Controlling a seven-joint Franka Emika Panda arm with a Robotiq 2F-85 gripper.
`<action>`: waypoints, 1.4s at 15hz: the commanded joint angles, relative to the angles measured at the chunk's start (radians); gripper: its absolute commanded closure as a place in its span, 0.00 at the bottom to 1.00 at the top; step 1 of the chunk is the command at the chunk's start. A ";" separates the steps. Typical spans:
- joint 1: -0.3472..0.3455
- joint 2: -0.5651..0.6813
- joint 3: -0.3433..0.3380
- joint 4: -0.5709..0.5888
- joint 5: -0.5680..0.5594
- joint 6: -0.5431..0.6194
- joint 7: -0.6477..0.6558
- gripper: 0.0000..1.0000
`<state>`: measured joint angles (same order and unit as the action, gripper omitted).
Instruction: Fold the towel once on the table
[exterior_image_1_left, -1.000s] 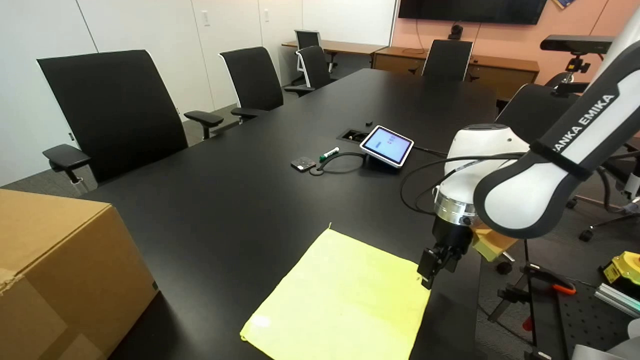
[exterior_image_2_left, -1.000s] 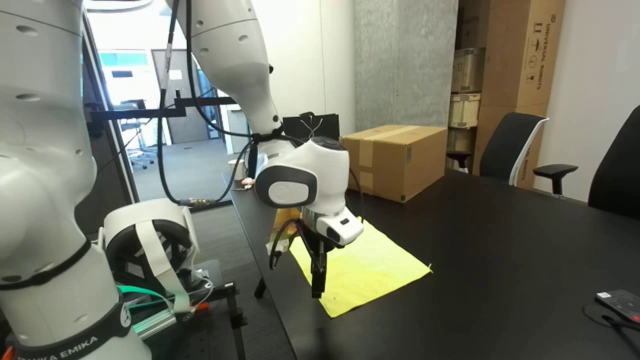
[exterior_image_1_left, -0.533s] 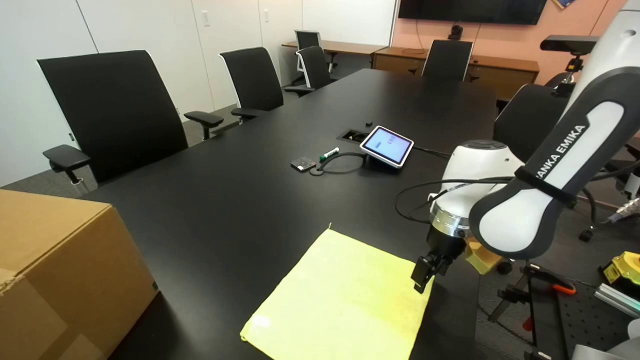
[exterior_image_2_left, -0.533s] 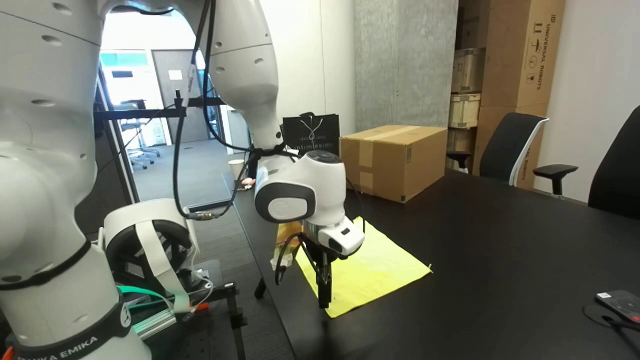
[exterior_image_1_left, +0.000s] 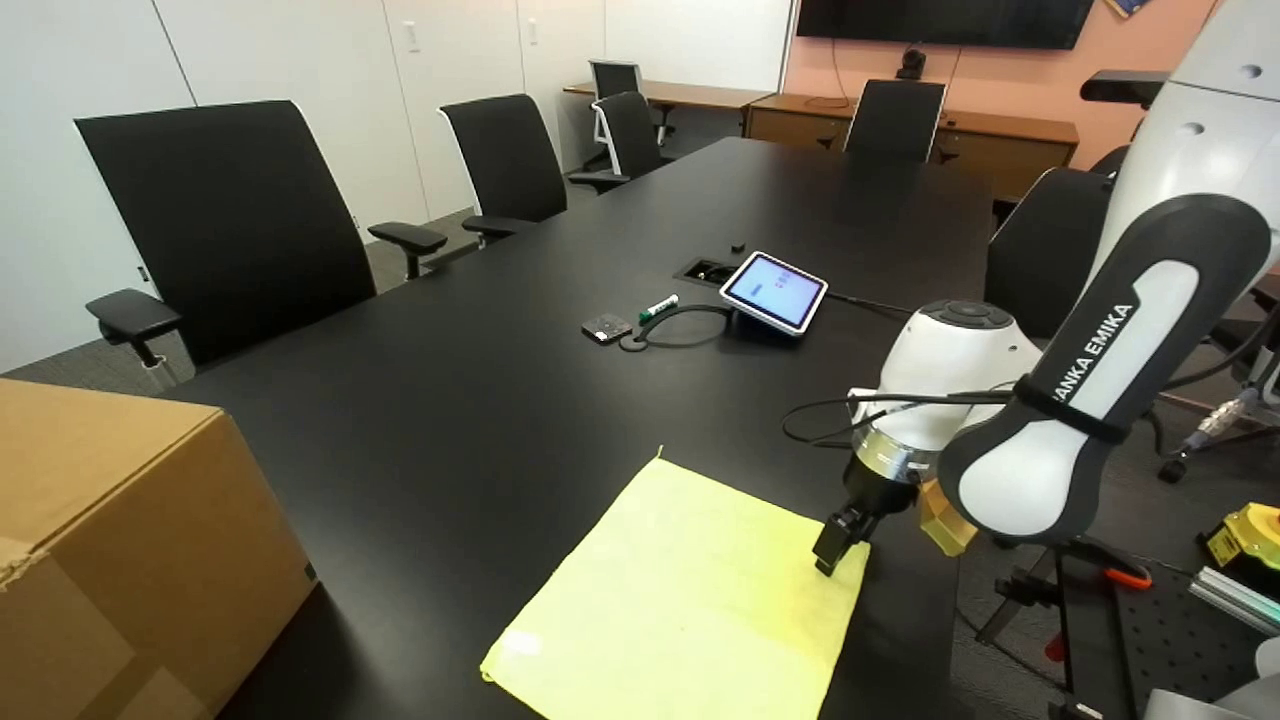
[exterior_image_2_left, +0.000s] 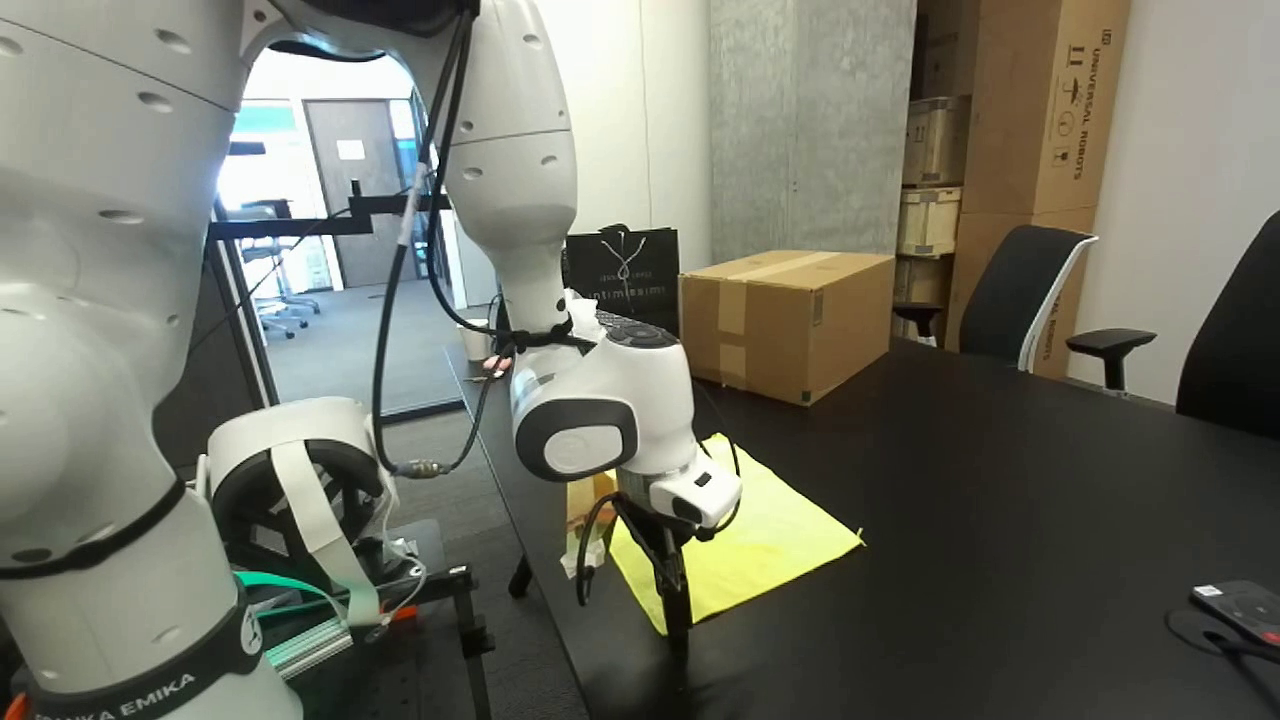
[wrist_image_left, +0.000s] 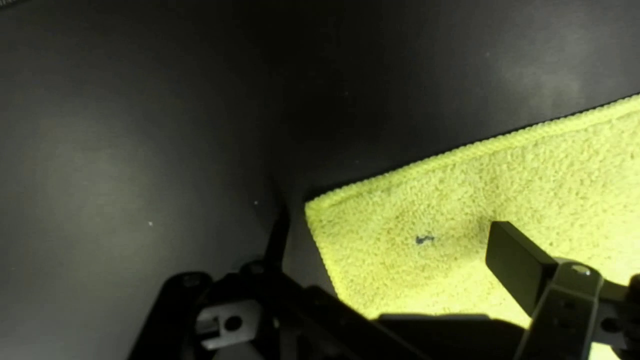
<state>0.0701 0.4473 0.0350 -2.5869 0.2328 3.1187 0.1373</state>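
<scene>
The pale yellow towel (exterior_image_1_left: 680, 610) lies flat and unfolded on the glossy black table (exterior_image_1_left: 470, 420). It also shows in an exterior view (exterior_image_2_left: 770, 540), partly hidden by the arm. My gripper (exterior_image_1_left: 826, 562) points down at the towel's corner near the table's edge; it also shows in an exterior view (exterior_image_2_left: 678, 635). In the wrist view, the gripper (wrist_image_left: 386, 222) is open and empty. The towel corner (wrist_image_left: 370, 225), with a small dark mark, lies between the spread fingers. One finger is over the bare table beside the corner and one is over the cloth. Whether the fingertips touch is unclear.
A brown cardboard box (exterior_image_1_left: 150, 560) stands on the table across from the gripper. A tablet (exterior_image_1_left: 775, 292), a green marker (exterior_image_1_left: 658, 308) and a small dark square item (exterior_image_1_left: 606, 328) lie farther along. Black chairs (exterior_image_1_left: 230, 220) ring the table. A tool cart (exterior_image_1_left: 1150, 620) stands beside the table.
My gripper has moved down toward the towel's near corner and slightly over the cloth, away from the table's edge. The towel has not visibly moved.
</scene>
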 joint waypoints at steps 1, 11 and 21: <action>0.024 0.039 -0.023 0.027 -0.026 0.049 0.028 0.00; 0.021 0.025 0.000 0.034 -0.020 0.029 0.035 0.46; 0.147 -0.024 -0.101 0.019 -0.037 -0.020 0.080 0.88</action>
<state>0.1590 0.4511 -0.0075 -2.5579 0.2276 3.1260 0.1775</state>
